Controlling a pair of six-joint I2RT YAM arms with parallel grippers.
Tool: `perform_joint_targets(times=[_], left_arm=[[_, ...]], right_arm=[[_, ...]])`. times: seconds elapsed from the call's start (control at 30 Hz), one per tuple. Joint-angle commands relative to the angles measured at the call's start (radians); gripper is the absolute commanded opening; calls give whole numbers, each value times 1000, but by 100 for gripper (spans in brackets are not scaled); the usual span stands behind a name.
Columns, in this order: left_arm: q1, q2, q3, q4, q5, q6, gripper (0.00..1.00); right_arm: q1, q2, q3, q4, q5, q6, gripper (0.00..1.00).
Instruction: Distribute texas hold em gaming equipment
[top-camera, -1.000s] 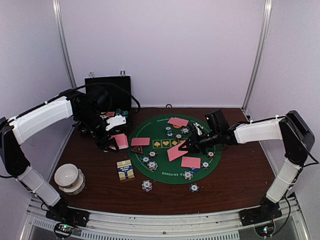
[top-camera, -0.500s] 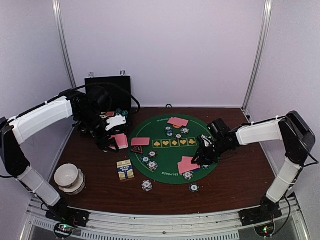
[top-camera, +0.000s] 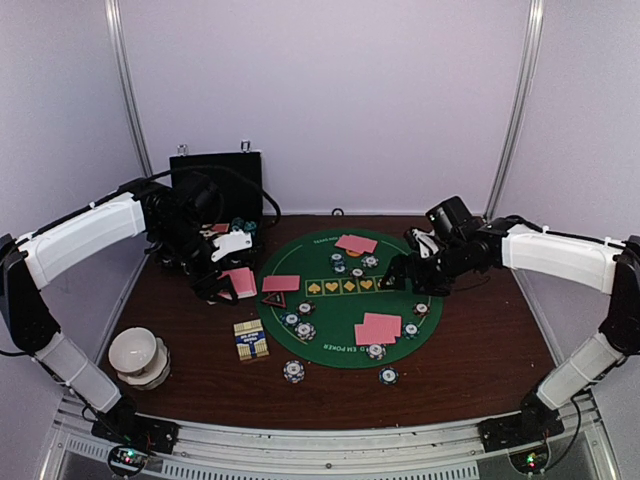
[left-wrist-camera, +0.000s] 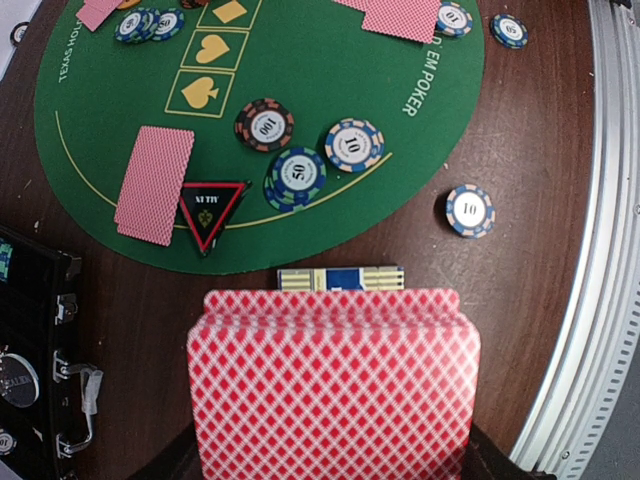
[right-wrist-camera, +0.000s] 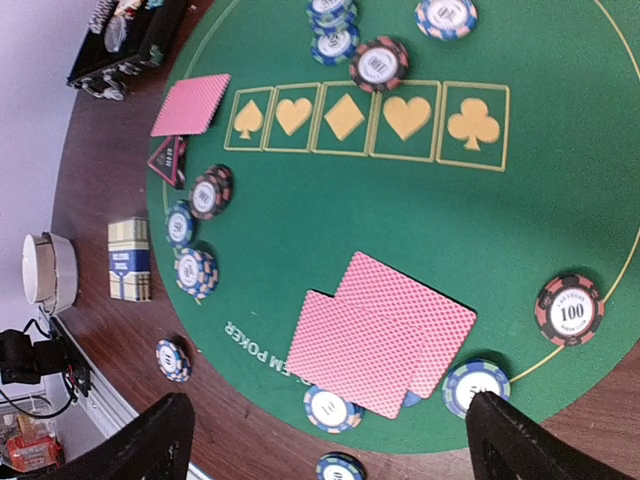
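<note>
Hovering over the green poker mat (top-camera: 335, 315), the right gripper (top-camera: 408, 275) gapes wide, grasping nothing. 2 overlapping pink-backed cards (right-wrist-camera: 380, 340) lie on the mat's near side. The left gripper (top-camera: 222, 285) clasps a pink-backed deck (left-wrist-camera: 330, 385) just left of the mat.

A matt green felt-like mat (right-wrist-camera: 330, 230) lies on a dark wood-grain table (left-wrist-camera: 520, 130) with a faint sheen. Pink-backed cards (left-wrist-camera: 330, 390) carry a smooth printed lattice; the striped chips (left-wrist-camera: 352, 145) look like hard plastic. A black case (left-wrist-camera: 30, 330) bears shiny metal latches (left-wrist-camera: 85, 385), and a brushed metal rail (left-wrist-camera: 600, 200) lines the table's near edge.
</note>
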Motion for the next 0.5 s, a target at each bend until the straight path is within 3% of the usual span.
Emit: perform_joint_targets(times=[0.0, 0.1, 0.23, 0.37, 0.47], left_arm=[[5, -25, 13, 13, 23, 9, 0], [4, -24, 14, 12, 25, 8, 0], [4, -24, 11, 13, 22, 8, 0], [4, -27, 14, 13, 23, 8, 0], [4, -26, 19, 14, 28, 9, 0]], right_arm=[[91, -67, 71, -32, 97, 17, 100], [192, -85, 19, 131, 95, 142, 100], [349, -63, 0, 278, 241, 300, 100], [461, 39, 184, 98, 376, 305, 100], [493, 30, 179, 154, 375, 367, 99]])
